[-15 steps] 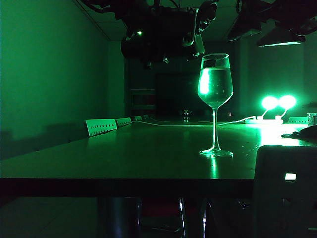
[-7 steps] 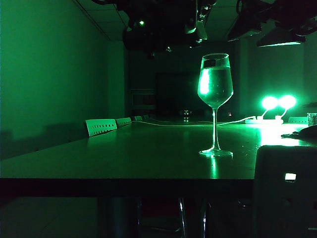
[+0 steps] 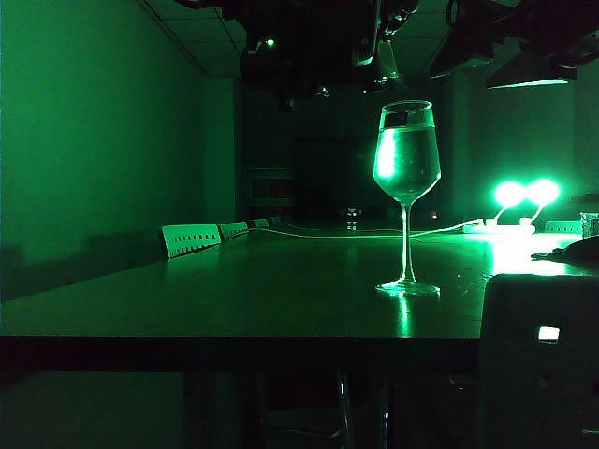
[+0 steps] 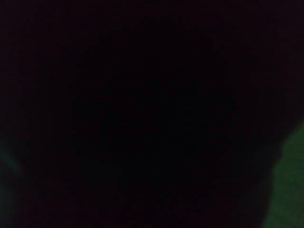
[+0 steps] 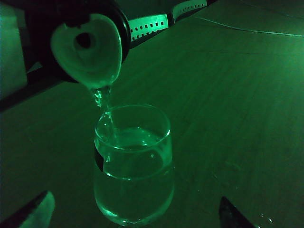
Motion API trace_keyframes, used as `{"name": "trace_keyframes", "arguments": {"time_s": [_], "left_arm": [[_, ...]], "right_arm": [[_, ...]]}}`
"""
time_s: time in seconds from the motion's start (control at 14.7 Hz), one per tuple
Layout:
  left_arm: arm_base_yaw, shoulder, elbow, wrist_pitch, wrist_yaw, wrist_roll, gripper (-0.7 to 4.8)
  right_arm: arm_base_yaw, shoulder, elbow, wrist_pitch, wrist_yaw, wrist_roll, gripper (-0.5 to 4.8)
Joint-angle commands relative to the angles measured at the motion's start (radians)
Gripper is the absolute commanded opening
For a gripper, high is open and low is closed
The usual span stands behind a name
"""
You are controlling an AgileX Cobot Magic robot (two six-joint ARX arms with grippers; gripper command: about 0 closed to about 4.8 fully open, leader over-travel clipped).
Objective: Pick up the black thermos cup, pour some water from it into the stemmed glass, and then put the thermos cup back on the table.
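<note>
From my seat, the black thermos cup [image 5: 83,40] hangs tilted above the stemmed glass [image 5: 133,164], its mouth trickling water into the bowl. The glass stands upright on the table [image 3: 281,290], mostly full. My left gripper's view is black, so I cannot tell its jaws. The right gripper [image 5: 135,213] hovers near the glass, fingers [image 5: 35,211] spread wide, holding nothing.
</note>
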Motion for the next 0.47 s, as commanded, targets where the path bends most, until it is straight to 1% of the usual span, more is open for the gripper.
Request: {"name": "trace_keyframes", "arguments": {"time_s": [0.07, 0.47], "left_arm": [[-0.002, -0.015, 0.01, 0.053, 0.008, 0.037, 0.57], [-0.002, -0.015, 0.01, 0.053, 0.022, 0.036, 0.57]], "right_arm": [[0.0, -0.002, 0.005, 0.012, -0.002, 0.004, 4.79], [0.0, -0.002, 0.005, 0.001, -0.002, 0.004, 4.79]]}}
